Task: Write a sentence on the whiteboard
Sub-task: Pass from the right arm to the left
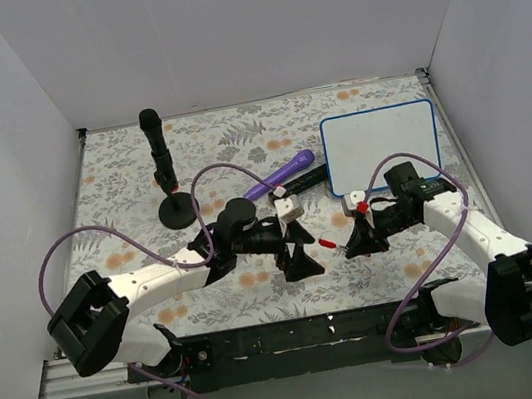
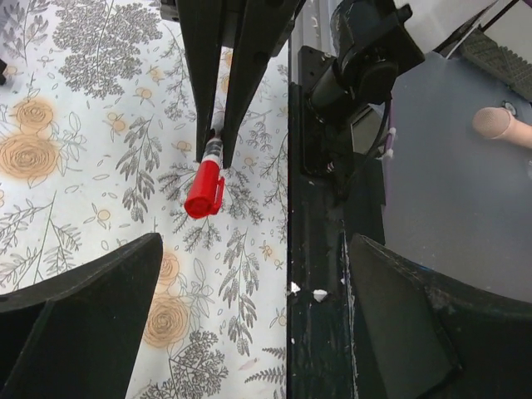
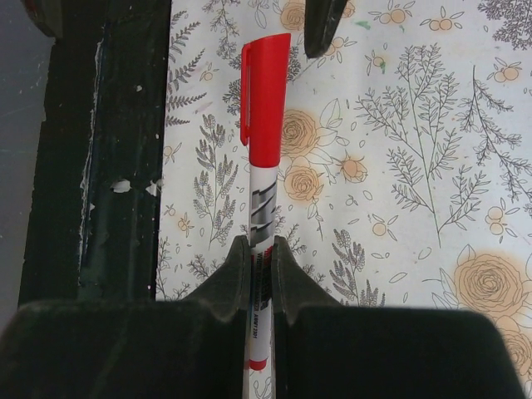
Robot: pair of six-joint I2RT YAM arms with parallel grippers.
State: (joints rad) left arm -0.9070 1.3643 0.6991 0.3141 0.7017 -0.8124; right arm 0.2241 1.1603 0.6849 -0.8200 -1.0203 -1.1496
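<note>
The whiteboard (image 1: 380,146), white with a thin blue frame, lies flat at the back right of the floral mat. Its face is plain white and no sentence shows on it. My right gripper (image 1: 361,237) (image 3: 262,245) is shut on the barrel of a white marker (image 3: 264,195), just in front of the board. The marker's red cap (image 1: 327,243) (image 2: 204,189) (image 3: 266,100) is on and points left. My left gripper (image 1: 299,245) (image 2: 253,249) stands open just left of the cap, which lies beyond its fingertips and apart from them.
A thick purple object (image 1: 278,177) lies left of the board, with a black object beside it. A black stand (image 1: 166,175) rises at the back left. A black rail (image 1: 288,336) (image 2: 320,274) runs along the mat's near edge.
</note>
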